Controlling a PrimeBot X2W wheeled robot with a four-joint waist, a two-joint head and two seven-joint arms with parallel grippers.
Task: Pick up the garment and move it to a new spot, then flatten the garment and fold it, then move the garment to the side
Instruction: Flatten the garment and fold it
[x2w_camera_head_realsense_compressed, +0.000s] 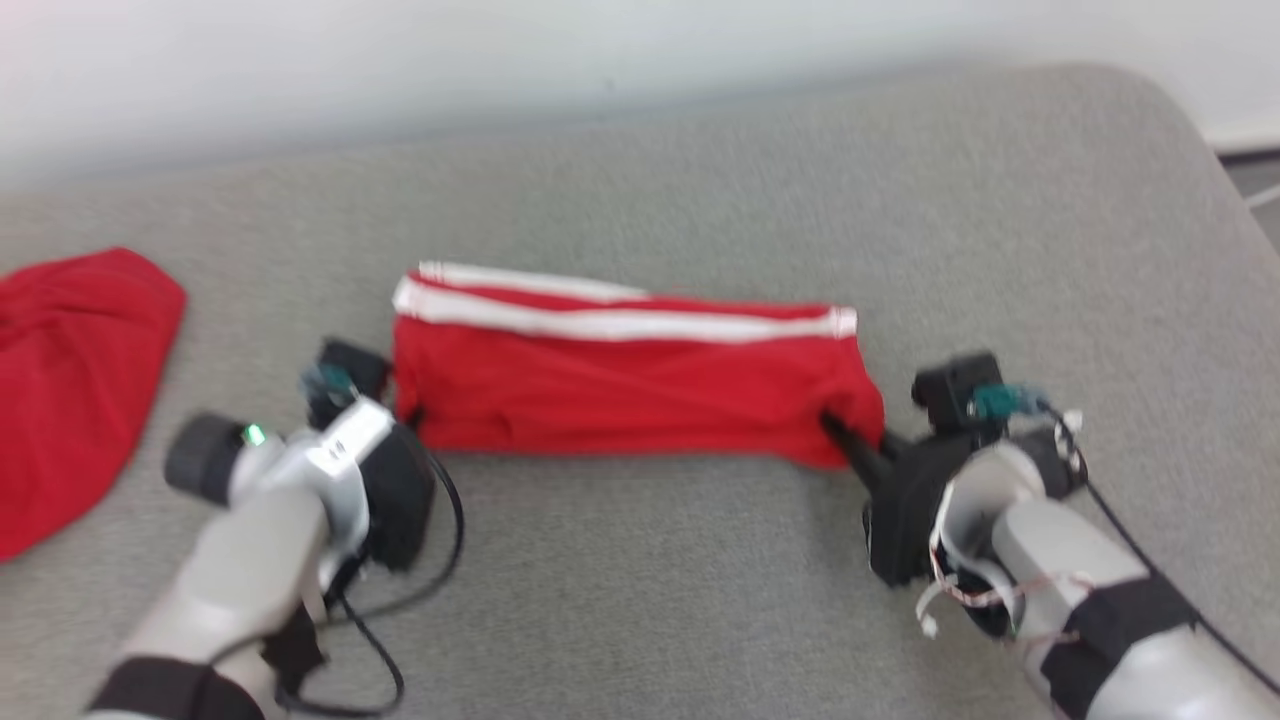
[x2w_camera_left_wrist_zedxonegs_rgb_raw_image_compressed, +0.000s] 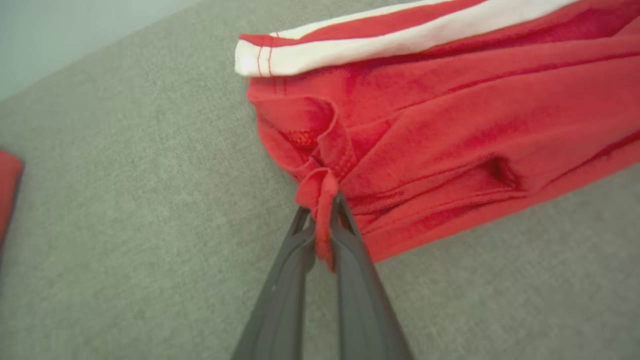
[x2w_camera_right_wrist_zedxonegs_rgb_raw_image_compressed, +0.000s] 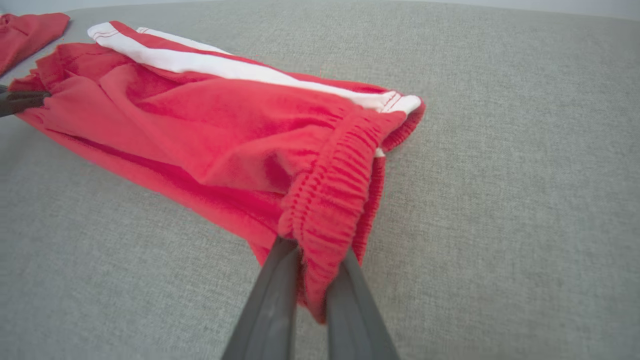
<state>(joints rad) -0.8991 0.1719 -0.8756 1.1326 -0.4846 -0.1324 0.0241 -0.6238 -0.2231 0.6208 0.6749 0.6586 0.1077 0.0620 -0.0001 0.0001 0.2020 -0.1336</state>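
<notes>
Garment, red with white stripes, lying folded on middle of grey bench. Well apart to left, another red cloth. Left pincer clenched on hem corner; right pincer clenched on elastic waistband.

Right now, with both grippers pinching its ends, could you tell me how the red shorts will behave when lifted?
Probably floppy: the red shorts lie creased, so the middle should sag between the left gripper and right gripper. Likely light, thin cloth. The left holds only a small fold, which might slip; the elastic waistband looks firmer.
</notes>
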